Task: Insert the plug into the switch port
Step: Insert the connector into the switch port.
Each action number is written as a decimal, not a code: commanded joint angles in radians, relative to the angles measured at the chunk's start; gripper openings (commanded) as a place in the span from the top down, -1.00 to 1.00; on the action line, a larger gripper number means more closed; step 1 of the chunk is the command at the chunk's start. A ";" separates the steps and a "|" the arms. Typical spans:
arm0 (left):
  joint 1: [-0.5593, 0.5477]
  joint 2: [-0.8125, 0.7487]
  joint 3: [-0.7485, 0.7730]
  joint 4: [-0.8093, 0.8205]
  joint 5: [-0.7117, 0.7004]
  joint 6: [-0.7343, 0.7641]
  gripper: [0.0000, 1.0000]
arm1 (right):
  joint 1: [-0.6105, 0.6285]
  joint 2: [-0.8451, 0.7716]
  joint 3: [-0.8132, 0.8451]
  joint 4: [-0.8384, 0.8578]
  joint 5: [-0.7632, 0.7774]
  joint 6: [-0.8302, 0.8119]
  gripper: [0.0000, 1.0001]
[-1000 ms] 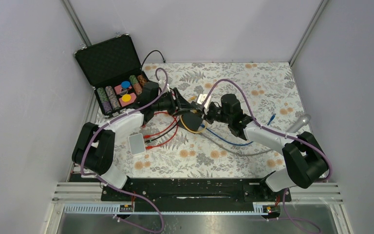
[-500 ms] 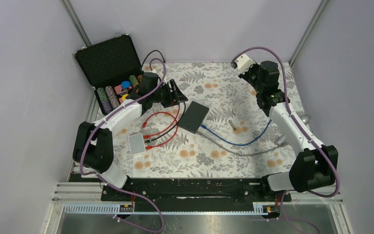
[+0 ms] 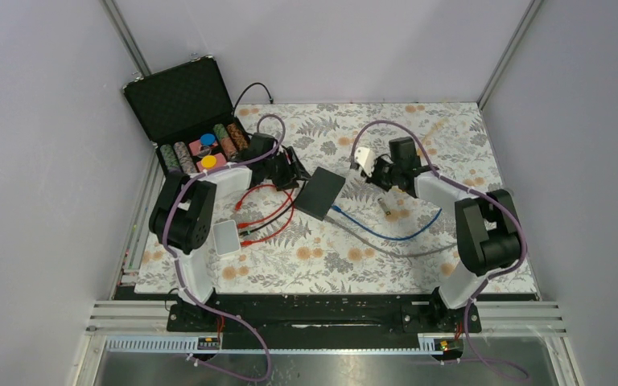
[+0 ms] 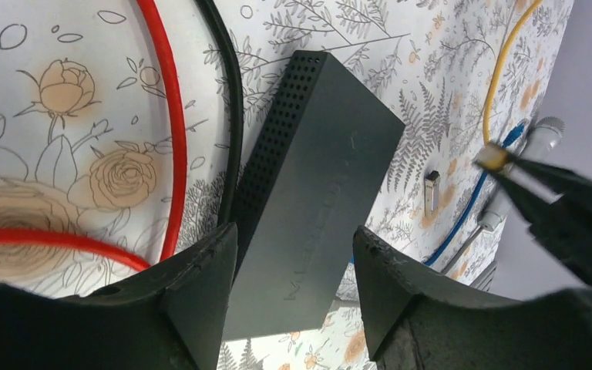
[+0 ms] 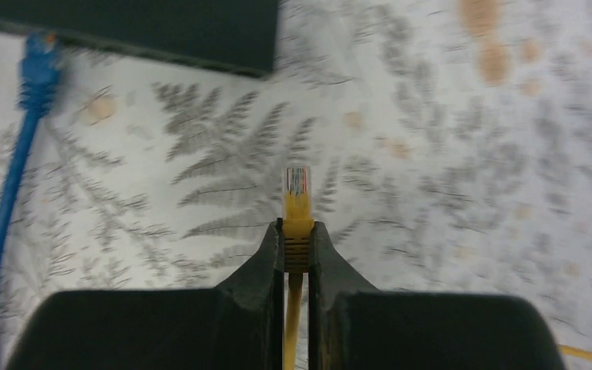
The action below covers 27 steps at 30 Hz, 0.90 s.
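Note:
The black switch (image 3: 322, 193) lies flat on the flowered mat, with a blue cable (image 3: 374, 233) plugged into its near edge. My left gripper (image 3: 294, 170) sits at the switch's left end. In the left wrist view it (image 4: 297, 235) stands open, the end of the switch (image 4: 316, 177) between its fingers. My right gripper (image 3: 376, 173) hovers just right of the switch. It (image 5: 297, 231) is shut on the yellow plug (image 5: 297, 202), whose clear tip sticks out ahead and points toward the switch (image 5: 123, 23). The ports are hidden.
An open case of poker chips (image 3: 201, 149) stands at the back left. Red and black leads (image 3: 265, 215) and a white box (image 3: 225, 236) lie left of the switch. A grey cable (image 3: 402, 251) and a small metal stick (image 3: 386, 205) lie to its right.
The right arm has swung down from the back right to just right of the switch, still holding the plug. The left gripper has opened wider and stays at the switch's left end.

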 commanded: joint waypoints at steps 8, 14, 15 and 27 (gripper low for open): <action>0.008 0.095 0.043 0.127 0.051 -0.038 -0.12 | 0.124 0.126 0.070 -0.186 -0.045 -0.051 1.00; 0.012 0.125 0.062 0.146 0.082 -0.054 -0.11 | 0.158 0.161 0.106 -0.216 0.010 -0.095 1.00; 0.012 0.129 0.057 0.155 0.086 -0.062 -0.11 | 0.160 0.161 0.103 -0.217 0.012 -0.102 1.00; 0.012 0.100 -0.015 0.165 0.113 -0.092 -0.07 | 0.221 0.196 0.169 -0.259 0.097 -0.098 1.00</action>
